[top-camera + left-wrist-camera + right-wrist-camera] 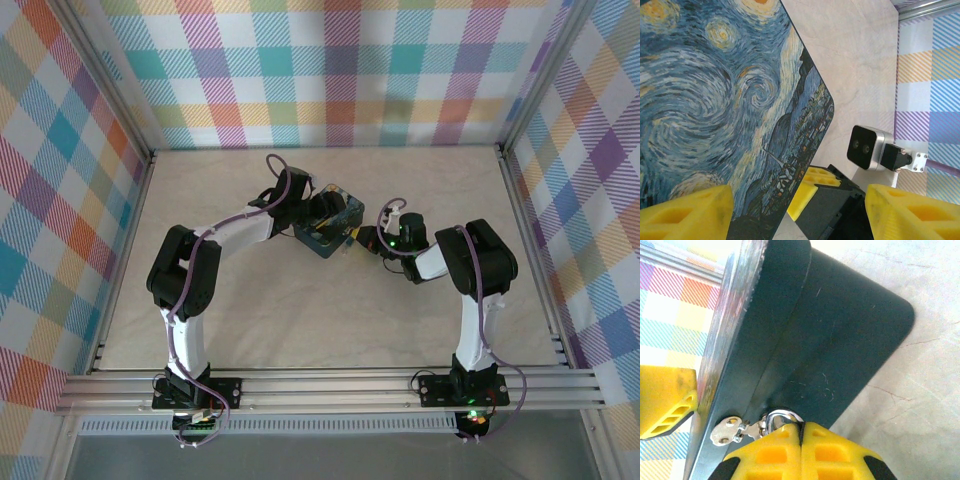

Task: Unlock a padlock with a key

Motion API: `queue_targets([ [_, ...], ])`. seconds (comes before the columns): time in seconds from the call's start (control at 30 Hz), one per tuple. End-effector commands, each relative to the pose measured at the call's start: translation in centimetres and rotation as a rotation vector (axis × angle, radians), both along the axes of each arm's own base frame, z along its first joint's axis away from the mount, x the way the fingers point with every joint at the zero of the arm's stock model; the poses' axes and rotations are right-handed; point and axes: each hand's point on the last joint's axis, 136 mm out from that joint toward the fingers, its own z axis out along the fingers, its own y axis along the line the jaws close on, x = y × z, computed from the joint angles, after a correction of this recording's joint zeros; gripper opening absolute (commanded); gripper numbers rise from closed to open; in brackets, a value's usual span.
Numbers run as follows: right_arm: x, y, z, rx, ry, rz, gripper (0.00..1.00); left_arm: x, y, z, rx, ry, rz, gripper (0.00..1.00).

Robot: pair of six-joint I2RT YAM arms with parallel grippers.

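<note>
Right wrist view, right pincer (801,450): the yellow ribbed fingers are pressed flat together with no gap. Whether anything is pinched between them cannot be told.
Padlock (782,416): a tiny lock. Only its silvery loop shows, right at the right pincer's fingertips and touching them. The body is hidden behind the tips.
Hasp (726,431): a small silvery metal latch plate just beside those fingertips, on the box's edge. The padlock's loop meets it.
Box (840,330): a dark-blue rectangular box printed with a swirly starry-night painting. It stands straight beyond the right pincer's tips, its plain dark side turned toward them.
Left pincer (799,212): the yellow fingers are spread wide and grip nothing. One finger lies over the box's painted face. The other hangs off the box's rounded corner, above the table.
Left finger, from the right wrist: a yellow pad shows above the painted face, past the box's rim.
Between the left pincer's fingers: the right pincer's black body and yellow pads, at the box's corner.
Wrist camera (867,147): a silver-and-black block beyond the left pincer, mounted on the right arm.
Table (300,330): a pale beige top under both pincers, which meet at the box mid-table.
Walls (330,80): pastel plaid panels beyond the pincers.
</note>
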Motion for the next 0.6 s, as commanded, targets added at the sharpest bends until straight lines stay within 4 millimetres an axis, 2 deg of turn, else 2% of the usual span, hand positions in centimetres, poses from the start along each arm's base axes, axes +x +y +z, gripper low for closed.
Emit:
queue_targets([
  [0.0, 0.8, -0.1, 2.3, 0.040, -0.046, -0.040, 0.01, -2.9, 0.4, -3.4, 0.066, 0.125, -0.016, 0.71],
  [0.3, 1.2, -0.7, 2.6, 0.025, -0.037, -0.086, 0.01, -2.8, 0.4, -2.7, 0.063, 0.110, -0.016, 0.71],
  [0.43, 0.6, -1.4, 3.0, -0.015, -0.051, -0.100, 0.01, -2.5, 0.4, -1.4, 0.059, 0.080, -0.014, 0.72],
  [0.57, -0.1, -2.4, 3.9, -0.038, -0.065, -0.126, 0.01, -2.0, 0.4, 0.7, 0.049, 0.032, -0.017, 0.73],
])
